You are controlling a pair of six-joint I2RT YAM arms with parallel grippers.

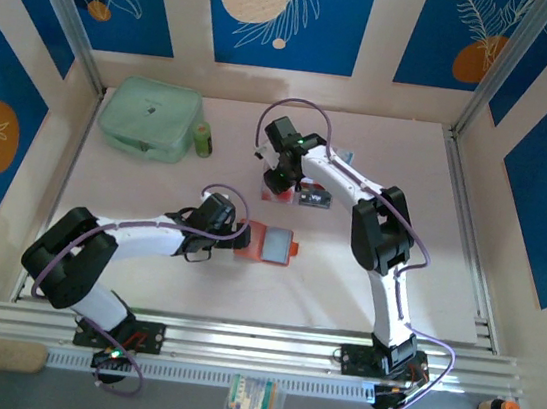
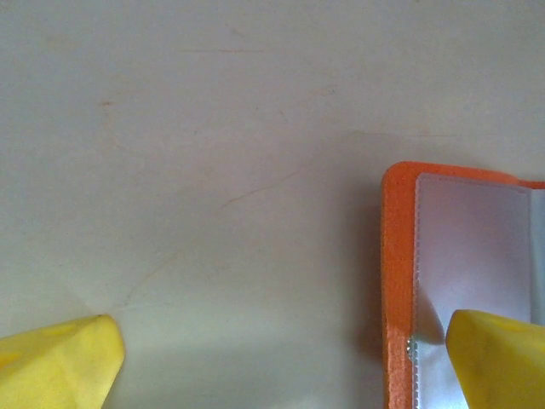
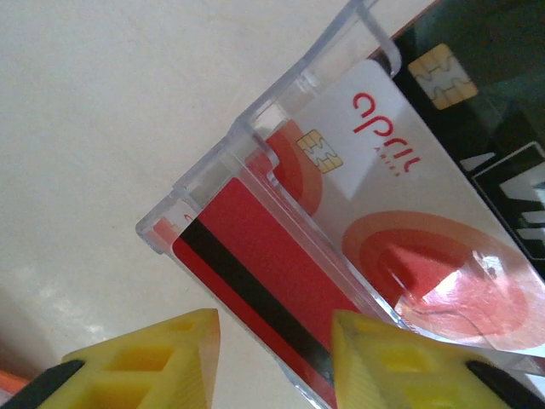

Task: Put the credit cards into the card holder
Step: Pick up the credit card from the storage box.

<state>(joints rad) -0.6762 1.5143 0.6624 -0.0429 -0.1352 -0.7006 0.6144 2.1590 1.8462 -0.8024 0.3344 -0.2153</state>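
Starting at the far left, a mint-green pouch (image 1: pixel 150 120) and a small green bottle (image 1: pixel 202 139) sit well apart from the work and block nothing. Next comes the left gripper (image 1: pixel 232 239), spread fully wide and grasping nothing. In its wrist view one yellow finger (image 2: pixel 498 362) lies over the clear inner sleeve of the card holder (image 1: pixel 268 242) and the other over bare table (image 2: pixel 213 170), so it looks to be pinning the orange wallet open. The holder lies flat and unfolded mid-table, just beside that gripper. Farther back and slightly right, the right gripper (image 1: pixel 282 177) is down over the credit cards (image 3: pixel 255 256), which rest in a clear plastic case (image 3: pixel 247 136). A red card with a dark stripe slants across the gap between its fingers — whether they pinch it I cannot tell. A dark card (image 1: pixel 314 200) lies just to the right. The right arm is plainly the nearer one, and the holder lies toward the bases and a little left of the cards. The case's raised lip and the left finger over the sleeve are likely obstacles.
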